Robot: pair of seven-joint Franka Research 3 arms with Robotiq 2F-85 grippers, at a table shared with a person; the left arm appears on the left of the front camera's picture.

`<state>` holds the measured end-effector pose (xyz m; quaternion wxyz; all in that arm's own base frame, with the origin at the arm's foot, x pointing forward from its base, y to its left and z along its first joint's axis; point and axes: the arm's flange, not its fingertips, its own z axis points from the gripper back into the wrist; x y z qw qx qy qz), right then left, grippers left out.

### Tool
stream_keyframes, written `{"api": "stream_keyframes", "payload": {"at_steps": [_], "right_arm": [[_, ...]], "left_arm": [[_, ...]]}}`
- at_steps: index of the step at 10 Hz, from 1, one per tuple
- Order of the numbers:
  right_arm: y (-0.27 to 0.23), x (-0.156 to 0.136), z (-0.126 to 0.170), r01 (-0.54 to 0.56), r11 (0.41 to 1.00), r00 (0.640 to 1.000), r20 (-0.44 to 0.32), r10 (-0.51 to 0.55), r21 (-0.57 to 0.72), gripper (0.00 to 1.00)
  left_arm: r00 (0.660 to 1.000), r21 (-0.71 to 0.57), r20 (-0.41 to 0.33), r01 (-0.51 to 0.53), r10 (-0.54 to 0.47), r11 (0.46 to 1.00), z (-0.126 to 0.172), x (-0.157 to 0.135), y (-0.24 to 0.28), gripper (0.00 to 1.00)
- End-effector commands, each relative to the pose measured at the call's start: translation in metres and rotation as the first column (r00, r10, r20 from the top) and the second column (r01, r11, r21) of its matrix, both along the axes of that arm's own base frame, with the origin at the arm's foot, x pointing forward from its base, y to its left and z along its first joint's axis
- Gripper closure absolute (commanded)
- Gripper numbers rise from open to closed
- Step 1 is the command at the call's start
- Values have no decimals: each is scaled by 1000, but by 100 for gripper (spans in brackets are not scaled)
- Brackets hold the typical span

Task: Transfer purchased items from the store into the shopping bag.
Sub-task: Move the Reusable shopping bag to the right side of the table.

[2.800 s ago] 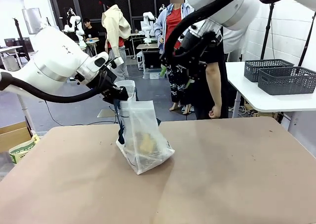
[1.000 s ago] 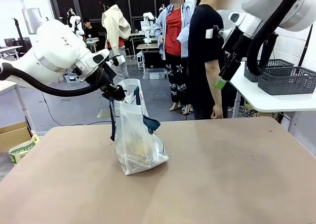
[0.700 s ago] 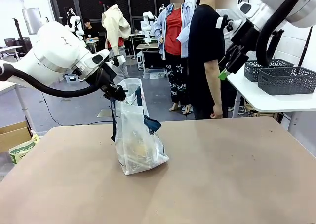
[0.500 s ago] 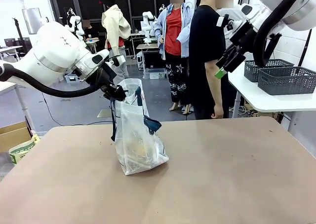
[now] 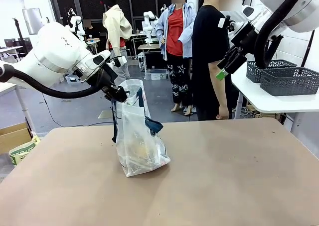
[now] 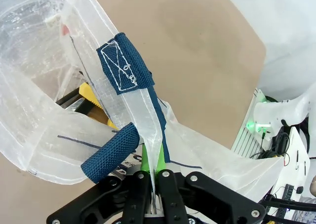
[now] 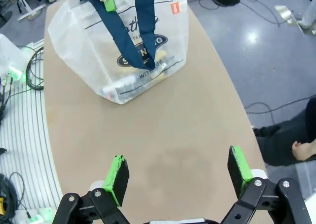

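Shopping bag [image 5: 139, 139] stands left of centre on the table [image 5: 229, 176], contents yellowish through the clear plastic. Left gripper [image 5: 118, 93] is clamped on the translucent rim at the bag's top. Right gripper [image 5: 224, 69], upper right of the front frame, hangs high above the table with jaws wide, nothing between them.
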<state>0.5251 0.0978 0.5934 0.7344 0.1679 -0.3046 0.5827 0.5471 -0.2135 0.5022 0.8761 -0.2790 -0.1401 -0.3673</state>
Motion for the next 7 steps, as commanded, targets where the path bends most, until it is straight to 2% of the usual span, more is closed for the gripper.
{"api": "stream_keyframes", "payload": {"at_steps": [1, 4, 6, 7], "right_arm": [[-1, 0, 1, -4, 1000, 1000, 5, 4, -7, 0], [-1, 0, 1, -4, 1000, 1000, 5, 4, -7, 0], [-1, 0, 1, -4, 1000, 1000, 5, 4, -7, 0], [-1, 0, 1, -4, 1000, 1000, 5, 4, -7, 0]], "left_arm": [[1000, -1, 1, -1, 1, 1000, 1, 0, 0, 100], [1000, 0, 0, 0, 0, 1000, 0, 0, 0, 100], [999, 16, -3, 32, -32, 999, 30, -1, 7, 100], [999, 13, 18, 43, -43, 999, 46, -1, 13, 100]]}}
